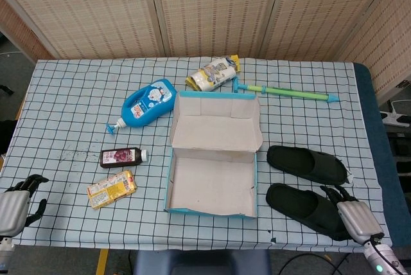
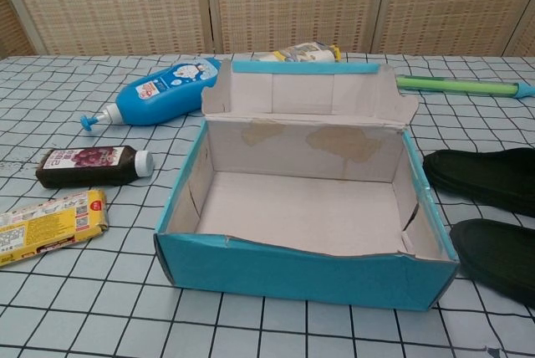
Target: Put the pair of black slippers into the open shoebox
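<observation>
Two black slippers lie side by side right of the open shoebox [image 1: 212, 186]. The far slipper [image 1: 305, 164] and the near slipper [image 1: 303, 204] show in the head view, and again at the chest view's right edge, far slipper [image 2: 489, 176] and near slipper [image 2: 500, 253]. The box is empty, with a blue front wall [image 2: 301, 270] and its lid standing up behind. My right hand [image 1: 355, 217] is low at the near slipper's right end, its fingers apart and holding nothing. My left hand [image 1: 14, 209] hangs at the table's near left corner, fingers apart. Neither hand shows in the chest view.
Left of the box lie a blue bottle [image 1: 148, 103], a dark juice bottle [image 1: 120, 156] and a yellow packet [image 1: 112, 189]. Behind it are a snack bag [image 1: 212, 74] and a green and blue stick [image 1: 292, 92]. The table's near edge runs close under both hands.
</observation>
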